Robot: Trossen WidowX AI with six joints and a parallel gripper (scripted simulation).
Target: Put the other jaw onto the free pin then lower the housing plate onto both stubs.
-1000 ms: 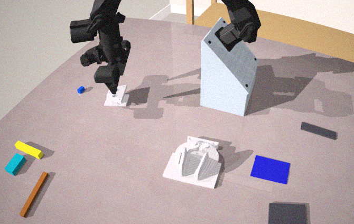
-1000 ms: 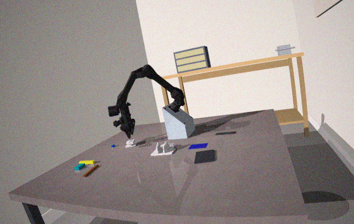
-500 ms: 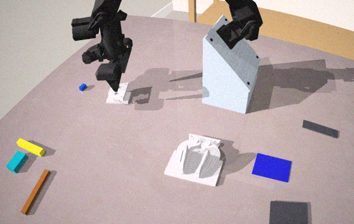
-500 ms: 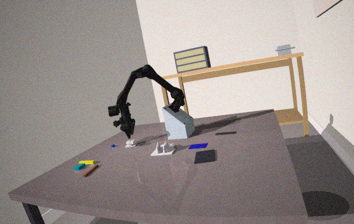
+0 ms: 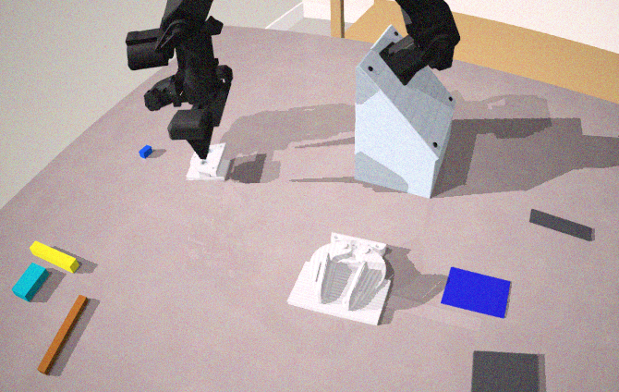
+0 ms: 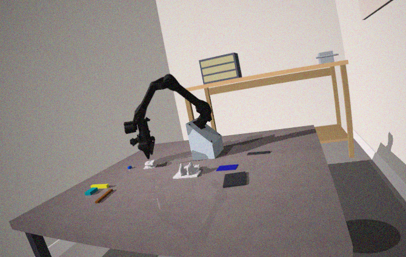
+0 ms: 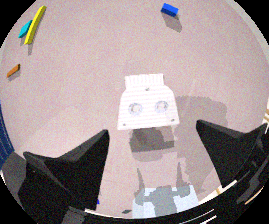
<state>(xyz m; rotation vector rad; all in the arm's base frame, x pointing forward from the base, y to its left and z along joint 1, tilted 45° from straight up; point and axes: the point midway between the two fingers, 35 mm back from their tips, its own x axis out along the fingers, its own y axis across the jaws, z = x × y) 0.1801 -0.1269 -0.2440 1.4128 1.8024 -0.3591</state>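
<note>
The white housing plate (image 5: pixel 216 160) (image 6: pixel 149 165) (image 7: pixel 148 96) lies on the table apart from the base; two round holes face up in the wrist view. My gripper (image 5: pixel 202 156) (image 6: pixel 148 157) (image 7: pixel 155 129) is wide open and empty above it, pointing down, with one black finger to each side in the wrist view. The white base (image 5: pixel 302 296) (image 6: pixel 177 176) stands nearer the middle of the table. Two white jaws stand on it side by side, a left one (image 5: pixel 323 287) and a right one (image 5: pixel 357 289). Whether their gear teeth mesh is too small to tell.
A small blue block (image 5: pixel 145 151) (image 7: pixel 169 9) lies beyond the plate. Yellow (image 5: pixel 54 256), teal (image 5: pixel 30 282) and orange (image 5: pixel 63 335) bars lie at the left. A blue flat slab (image 5: pixel 476 292), a dark slab (image 5: pixel 505 372) and a dark bar (image 5: pixel 561 225) lie at the right.
</note>
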